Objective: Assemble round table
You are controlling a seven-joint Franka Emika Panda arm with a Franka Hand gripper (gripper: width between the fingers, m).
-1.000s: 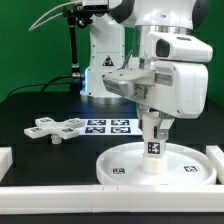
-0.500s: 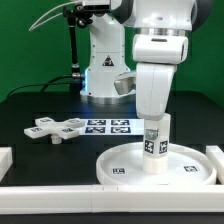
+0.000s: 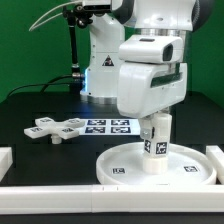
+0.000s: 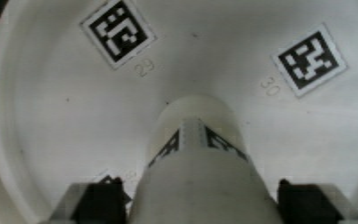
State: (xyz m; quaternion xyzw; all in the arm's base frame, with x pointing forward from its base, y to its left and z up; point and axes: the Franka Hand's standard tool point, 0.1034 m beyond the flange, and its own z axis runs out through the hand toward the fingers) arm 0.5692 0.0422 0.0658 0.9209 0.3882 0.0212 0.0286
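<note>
1. Round table post point(image 3: 155, 145): upright at centre of disc point(image 3: 120, 172), towards the exterior view's right. Cross piece point(image 3: 55, 128) lying flat, well apart, just beside marker board point(image 3: 108, 126).
2. Closed gripper point(image 4: 201, 198): clamped on upper part of post, fingers point(image 4: 101, 200) pressed against opposite sides.
3. Handling, as judged: rigid white plastic, light, smooth and probably slippery. Round flank liable to twist or slide under a loose grip.
4. Hold advised: high on post, square across its width, axis kept vertical over disc.
</note>
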